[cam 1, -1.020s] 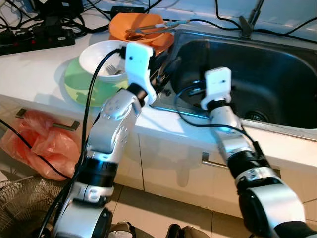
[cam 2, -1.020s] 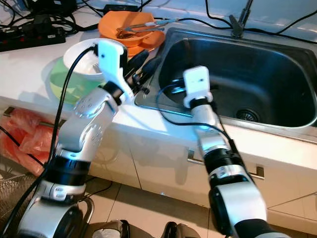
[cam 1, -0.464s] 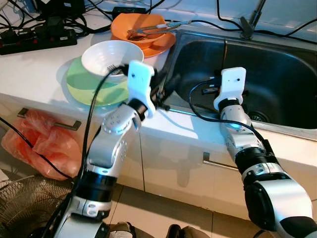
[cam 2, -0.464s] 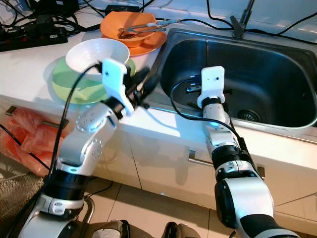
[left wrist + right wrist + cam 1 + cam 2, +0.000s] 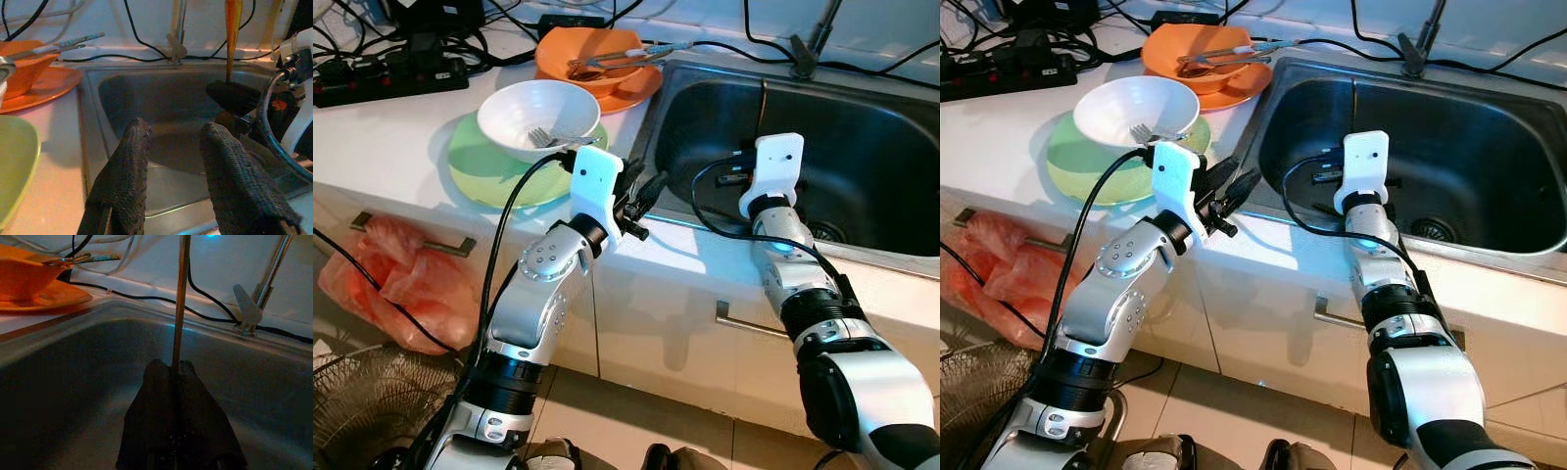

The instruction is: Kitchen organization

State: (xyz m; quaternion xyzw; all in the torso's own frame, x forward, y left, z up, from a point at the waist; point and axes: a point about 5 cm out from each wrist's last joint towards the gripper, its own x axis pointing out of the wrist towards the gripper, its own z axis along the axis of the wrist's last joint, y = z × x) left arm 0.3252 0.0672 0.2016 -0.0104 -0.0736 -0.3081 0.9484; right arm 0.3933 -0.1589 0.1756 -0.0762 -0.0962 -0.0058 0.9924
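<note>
My right gripper (image 5: 171, 364) is down in the steel sink (image 5: 891, 166), shut on a thin orange chopstick (image 5: 765, 103) that stands upright from its fingers. At the sink's left rim, just over the counter's front edge, my left gripper (image 5: 641, 191) is open and holds nothing; its fingers (image 5: 124, 171) point across the basin toward the faucet. Left of it, a white bowl (image 5: 533, 113) with a fork (image 5: 548, 137) inside sits on a green plate (image 5: 484, 162). Behind that, an orange bowl (image 5: 587, 49) with tongs (image 5: 626, 54) across it rests on an orange plate (image 5: 631, 93).
A faucet (image 5: 813, 44) rises at the back of the sink, with cables along the wall. A black power strip (image 5: 391, 78) lies at the counter's far left. Below the counter are cabinet fronts with handles, and a red plastic bag (image 5: 391, 284) hanging from one of them.
My left gripper has come down a little at the sink's left rim. The right gripper moved a little to the right in the sink, still holding the chopstick.
</note>
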